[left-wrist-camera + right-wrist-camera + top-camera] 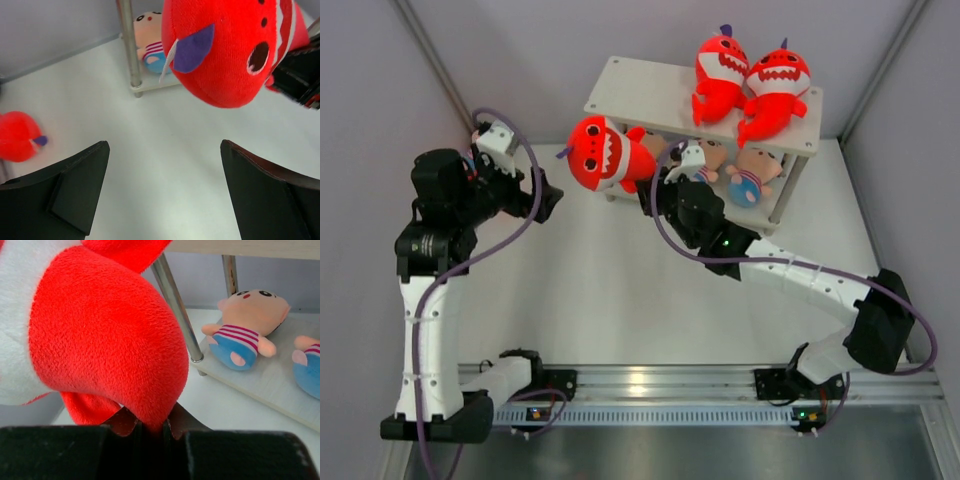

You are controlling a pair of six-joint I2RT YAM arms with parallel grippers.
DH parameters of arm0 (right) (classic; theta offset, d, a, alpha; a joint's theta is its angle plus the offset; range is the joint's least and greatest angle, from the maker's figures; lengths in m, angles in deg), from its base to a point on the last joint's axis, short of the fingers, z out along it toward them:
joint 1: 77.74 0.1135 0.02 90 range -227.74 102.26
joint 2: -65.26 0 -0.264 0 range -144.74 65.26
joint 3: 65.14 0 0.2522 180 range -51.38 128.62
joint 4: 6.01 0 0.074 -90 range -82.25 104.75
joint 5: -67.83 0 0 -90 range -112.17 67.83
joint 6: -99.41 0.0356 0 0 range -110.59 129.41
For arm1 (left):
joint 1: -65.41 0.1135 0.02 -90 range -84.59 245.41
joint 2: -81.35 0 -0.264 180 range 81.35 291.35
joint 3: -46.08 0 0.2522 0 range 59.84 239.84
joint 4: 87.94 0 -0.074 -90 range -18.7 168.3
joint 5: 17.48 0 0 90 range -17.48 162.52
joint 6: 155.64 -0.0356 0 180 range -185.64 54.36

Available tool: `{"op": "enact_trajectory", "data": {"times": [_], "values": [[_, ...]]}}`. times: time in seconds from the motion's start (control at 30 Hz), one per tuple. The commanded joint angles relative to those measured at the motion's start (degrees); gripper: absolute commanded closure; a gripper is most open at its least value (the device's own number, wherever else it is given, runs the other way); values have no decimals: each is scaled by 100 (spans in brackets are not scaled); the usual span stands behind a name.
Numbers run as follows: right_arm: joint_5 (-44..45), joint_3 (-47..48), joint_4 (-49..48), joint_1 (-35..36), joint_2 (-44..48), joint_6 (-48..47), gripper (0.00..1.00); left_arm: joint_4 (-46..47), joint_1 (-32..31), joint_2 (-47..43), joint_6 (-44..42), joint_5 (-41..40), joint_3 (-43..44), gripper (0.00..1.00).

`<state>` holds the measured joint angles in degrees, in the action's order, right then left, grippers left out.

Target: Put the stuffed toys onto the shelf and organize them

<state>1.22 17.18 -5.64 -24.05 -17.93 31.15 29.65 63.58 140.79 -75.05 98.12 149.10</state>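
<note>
One toy in hand: right gripper (150, 424) clamped shut on a fold of the held shark (600, 152), red plush bulging above the fingers. The shark hangs clear of the table (600, 300), just off the left end of the shelf (640, 92), head turned away from the shelf; its height against the top tier is hard to judge from above. Left gripper (165, 192) is spread wide and empty, near the shark's head, not touching.

Top tier: inner shark (720, 72) and outer shark (776, 92) crowded at the right end, left part bare. Lower tier: near doll (247, 325) and edge doll (307, 371) lying side by side.

Step judged: placing the third shark. Next move likely calls for carrying it over the top edge onto the bare left part, then letting go without nudging the neighbours
</note>
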Motion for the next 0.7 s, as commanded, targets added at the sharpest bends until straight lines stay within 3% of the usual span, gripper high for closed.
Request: {"op": "enact_trajectory", "data": {"times": [0.0, 0.1, 0.33, 0.67], "values": [[709, 175, -612, 176, 67, 402, 100, 162, 7, 392, 1336, 814, 722, 2], [929, 246, -884, 212, 102, 472, 100, 153, -2, 726, 1223, 736, 1119, 2], [1255, 2627, 99, 177, -811, -222, 100, 197, -20, 1420, 1301, 1051, 2235, 2], [1229, 2391, -261, 229, -847, 129, 100, 1383, -143, 1895, 2136, 1534, 2694, 2]]}}
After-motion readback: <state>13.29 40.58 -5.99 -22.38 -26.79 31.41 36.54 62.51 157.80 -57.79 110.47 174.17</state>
